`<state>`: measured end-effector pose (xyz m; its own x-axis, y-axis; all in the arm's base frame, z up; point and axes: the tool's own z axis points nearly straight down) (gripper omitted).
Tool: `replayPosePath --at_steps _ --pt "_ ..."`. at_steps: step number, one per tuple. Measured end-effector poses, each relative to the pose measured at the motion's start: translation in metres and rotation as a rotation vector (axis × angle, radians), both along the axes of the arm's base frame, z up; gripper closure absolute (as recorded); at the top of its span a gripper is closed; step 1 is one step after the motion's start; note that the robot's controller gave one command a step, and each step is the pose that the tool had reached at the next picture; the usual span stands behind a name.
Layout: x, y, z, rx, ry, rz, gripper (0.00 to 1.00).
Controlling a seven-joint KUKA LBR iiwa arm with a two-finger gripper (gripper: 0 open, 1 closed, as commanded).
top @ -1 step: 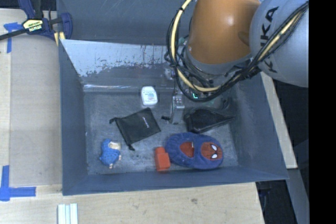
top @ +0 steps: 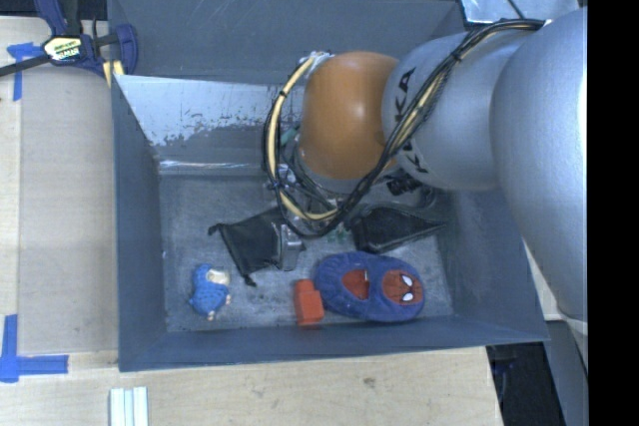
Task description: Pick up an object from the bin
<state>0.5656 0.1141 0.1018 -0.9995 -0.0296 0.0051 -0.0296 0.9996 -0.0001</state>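
My gripper (top: 290, 242) hangs low in the middle of the bin, under the arm's orange cover. It sits right at the right edge of a black crumpled flat piece (top: 248, 244) lying on the bin floor. Whether it touches that piece is hidden by the wrist. Just below the gripper lies a small orange-red block (top: 308, 302). Beside the block is a blue slipper with red spider-mask faces (top: 371, 287). A black flat case (top: 392, 226) lies to the gripper's right, partly under the arm.
A small blue plush figure (top: 210, 289) lies near the bin's front left corner. The arm and its cables cover the back right of the bin. Bare floor shows at the back left.
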Motion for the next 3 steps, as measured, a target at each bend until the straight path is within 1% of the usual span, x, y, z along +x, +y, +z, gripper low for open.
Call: replayPosePath --at_steps 1,2,3 --pt "-0.024 0.015 -0.034 0.0 -0.003 -0.046 0.0" --pt "-0.022 0.015 -0.031 0.001 -0.009 -0.049 1.0" --pt "0.005 0.007 0.099 0.003 -0.017 -0.038 1.0"
